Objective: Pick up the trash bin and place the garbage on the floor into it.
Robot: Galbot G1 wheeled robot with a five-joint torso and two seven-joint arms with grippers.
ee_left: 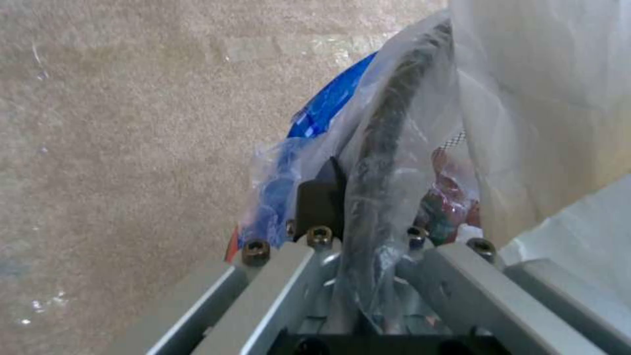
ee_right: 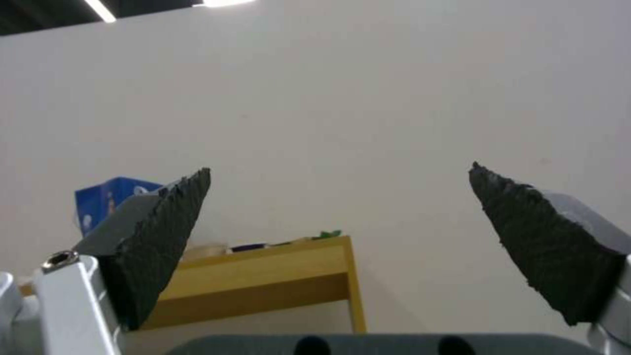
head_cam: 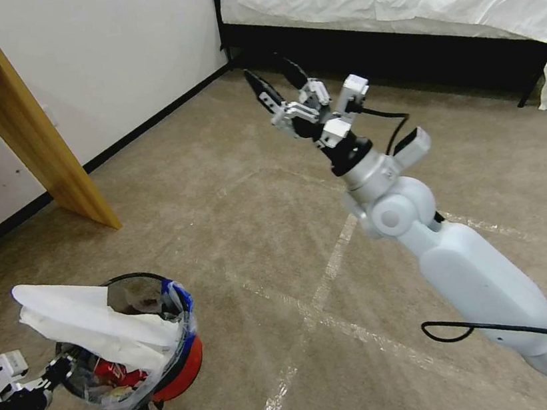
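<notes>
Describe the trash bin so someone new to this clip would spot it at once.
Start at the wooden table leg by the white wall, then look down the beige carpet toward the robot. There the left gripper clamps the small round red trash bin by its rim; its clear blue-printed liner and protruding white tissue mark it.

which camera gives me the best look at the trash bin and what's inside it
The head view: the whole trash bin shows there, red wall, bag liner, white slippers and red litter inside, with the left gripper on its rim. The left wrist view gives a close-up of the rim and liner. The right wrist view faces the wall.
</notes>
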